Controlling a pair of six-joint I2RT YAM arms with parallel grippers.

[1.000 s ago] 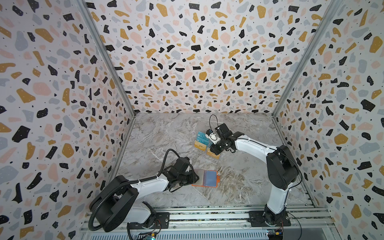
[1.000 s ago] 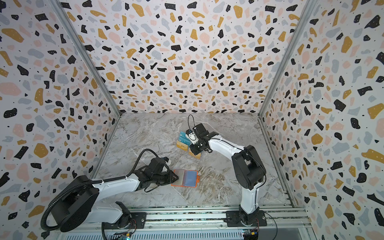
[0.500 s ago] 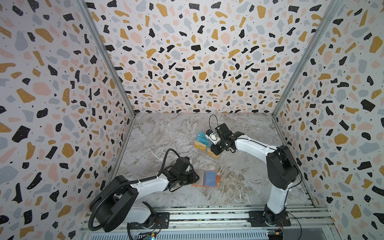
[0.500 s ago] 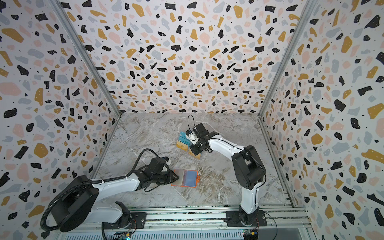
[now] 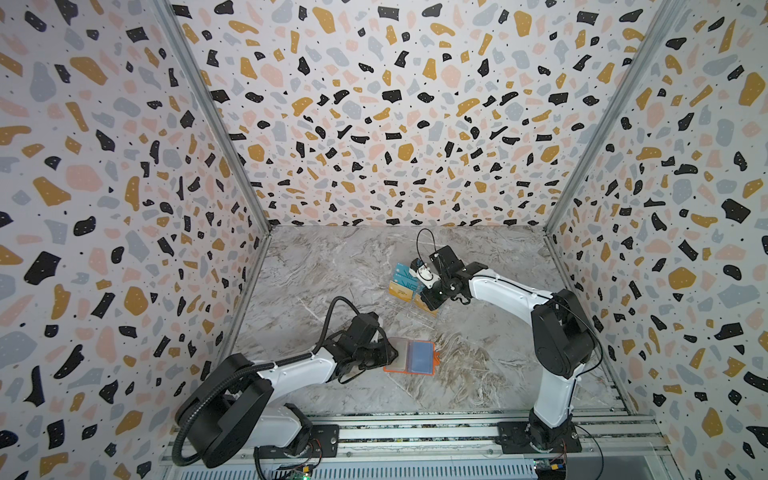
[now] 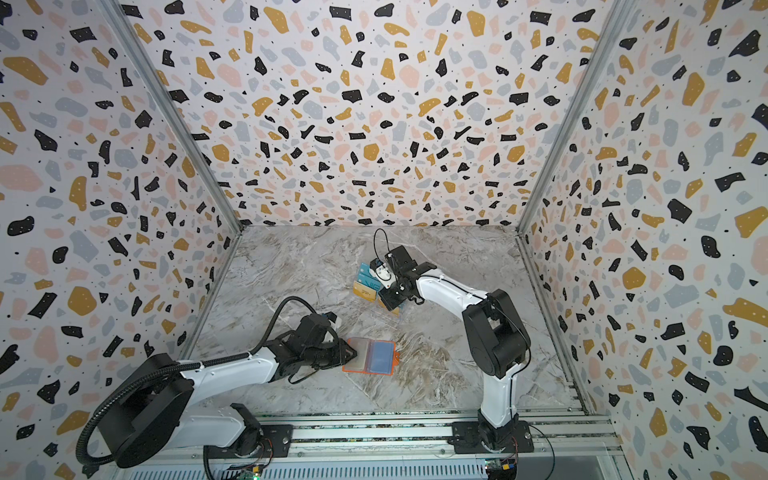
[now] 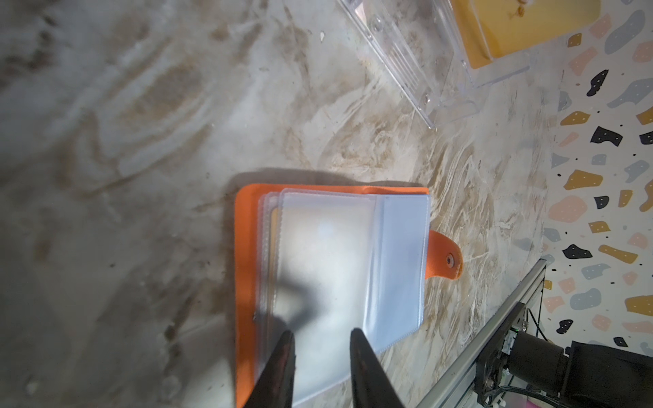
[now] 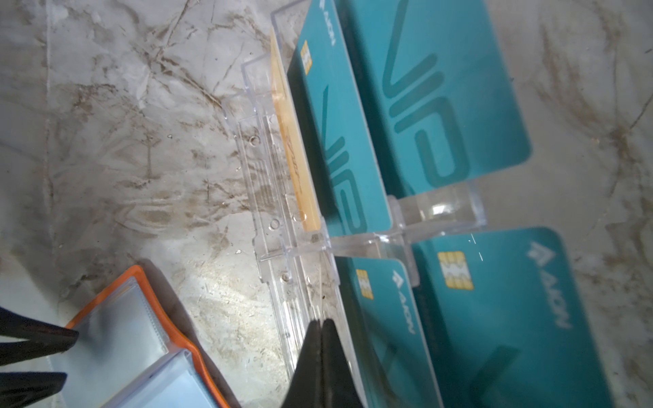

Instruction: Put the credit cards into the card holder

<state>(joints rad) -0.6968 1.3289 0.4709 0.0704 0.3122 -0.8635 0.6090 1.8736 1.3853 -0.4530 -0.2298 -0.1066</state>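
**A:** What's closest in?

**B:** The left hand (image 7: 321,333), low over the surface (image 7: 123,141), its fingers (image 7: 282,364) standing apart. Right at their tips lies the orange card holder (image 7: 245,247), open flat, with its clear sleeves (image 7: 328,254) lying flat.

**A:** Is it gripping anything?

**B:** No, it's released, and nothing sits between the fingers (whether the tips press on the top sleeve, I cannot tell). The snap tab (image 7: 445,256) sticks out from the holder's edge away from that hand.

**A:** And farther out?

**B:** Beyond the holder, well apart from the left hand, stands a clear rack (image 8: 272,197). The right hand (image 8: 321,323) is down at the rack's front edge, clenched, with its fingers pressed flat together.

**A:** Clenched on a card?

**B:** I cannot tell; no card shows between them. Four teal cards (image 8: 452,106) marked VIP stand in the rack's slots just past that hand. A gold card (image 8: 296,166) stands on edge in a slot beside two of them.
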